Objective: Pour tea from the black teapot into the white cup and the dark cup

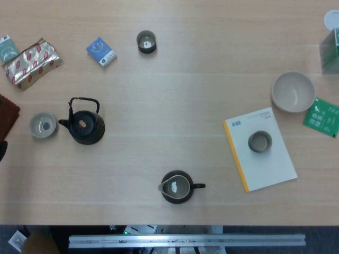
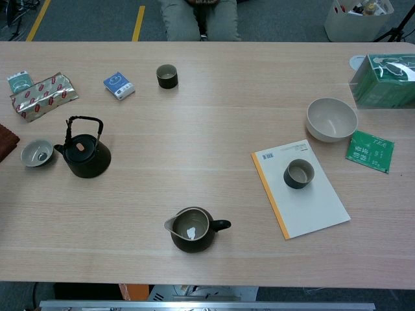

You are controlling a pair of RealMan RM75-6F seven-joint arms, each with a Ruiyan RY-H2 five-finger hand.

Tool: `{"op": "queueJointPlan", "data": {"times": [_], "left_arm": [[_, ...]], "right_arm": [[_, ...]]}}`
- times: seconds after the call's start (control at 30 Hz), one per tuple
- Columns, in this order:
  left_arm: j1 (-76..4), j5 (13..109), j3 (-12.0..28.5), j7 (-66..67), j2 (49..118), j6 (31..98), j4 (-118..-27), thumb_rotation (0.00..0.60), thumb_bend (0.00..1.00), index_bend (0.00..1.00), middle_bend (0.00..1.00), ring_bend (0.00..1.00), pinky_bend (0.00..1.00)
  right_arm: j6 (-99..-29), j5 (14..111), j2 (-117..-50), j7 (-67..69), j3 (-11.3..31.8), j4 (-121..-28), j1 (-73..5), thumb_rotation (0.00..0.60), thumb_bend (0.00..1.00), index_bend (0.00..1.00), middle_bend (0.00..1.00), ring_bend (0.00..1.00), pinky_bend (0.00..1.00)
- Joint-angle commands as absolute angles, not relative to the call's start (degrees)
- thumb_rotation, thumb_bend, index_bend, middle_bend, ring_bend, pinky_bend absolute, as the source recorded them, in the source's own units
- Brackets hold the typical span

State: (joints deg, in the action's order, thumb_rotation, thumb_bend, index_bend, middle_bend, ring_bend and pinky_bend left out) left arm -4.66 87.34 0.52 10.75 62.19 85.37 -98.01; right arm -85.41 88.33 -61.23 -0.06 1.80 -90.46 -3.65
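Notably, neither robot hand visible, state unknowable; brown object (image 1: 7, 117) cut off beside black teapot (image 1: 85, 126).

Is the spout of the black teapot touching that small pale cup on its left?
Cannot tell. In the chest view the black teapot spout tip seems to meet the small pale cup rim with no clear gap, and in the head view the two are very close, but whether they touch isn't plain.

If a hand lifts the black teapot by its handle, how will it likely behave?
The black teapot looks like cast iron, so probably heavy. Its thin wire handle stands upright and may be hinged, so the pot could swing. The lid probably sits loose and might slip when tilted.
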Motion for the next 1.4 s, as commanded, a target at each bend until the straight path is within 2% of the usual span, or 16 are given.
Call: {"op": "queueJointPlan", "data": {"times": [0.03,0.5,0.87,1.0,1.07,1.23,1.33,1.4], "left_arm": [[-4.7,87.3,0.5,11.3,62.2,85.2,-98.3,0.6,0.28,0.15,0.15,0.09,0.11],[-8.5,87.7,2.3,12.0,61.4,81.5,-99.0,0.6,0.28,0.17,0.21,0.11,0.09],[-16.0,85.5,4.6,9.7,60.7,71.1,-99.8,0.6,0.28,0.17,0.24,0.16,0.07],[-18.6,83.9,5.0,9.8,60.8,67.0,-100.4,0.596,0.22,0.17,0.25,0.17,0.07],[-19.8,82.8,5.2,10.0,61.0,65.1,-100.9,0.566,0.2,0.17,0.25,0.18,0.07],[-22.3,80.3,5.2,12.4,62.0,61.2,-101.5,0.408,0.17,0.18,0.25,0.18,0.07],[-23.3,79.7,5.0,13.4,63.8,60.1,-100.5,0.391,0.17,0.18,0.25,0.18,0.07],[-24.0,79.4,4.9,13.7,65.0,59.4,-99.6,0.433,0.17,0.18,0.24,0.18,0.07]], "right_arm": [[-85.4,88.3,-61.1,0.3,1.9,-90.2,-3.7,0.6,0.11,0.36,0.32,0.18,0.22],[-86.9,89.4,-62.3,-0.2,3.5,-89.6,-4.6,0.6,0.11,0.36,0.32,0.18,0.22],[-85.8,90.1,-62.4,-1.4,3.9,-90.8,-6.1,0.6,0.12,0.36,0.32,0.18,0.22],[-85.3,89.7,-62.5,-1.6,4.0,-90.8,-6.4,0.6,0.12,0.36,0.32,0.18,0.22],[-85.1,89.6,-62.6,-1.5,3.9,-90.7,-6.5,0.6,0.12,0.36,0.32,0.18,0.22],[-84.9,89.4,-62.6,-1.0,3.8,-90.3,-6.5,0.6,0.12,0.36,0.32,0.18,0.22],[-85.1,89.0,-62.4,-0.8,3.7,-90.1,-6.2,0.6,0.12,0.36,0.32,0.18,0.22],[-85.2,88.9,-62.3,-0.8,3.7,-90.1,-6.0,0.6,0.12,0.36,0.32,0.18,0.22]]}}
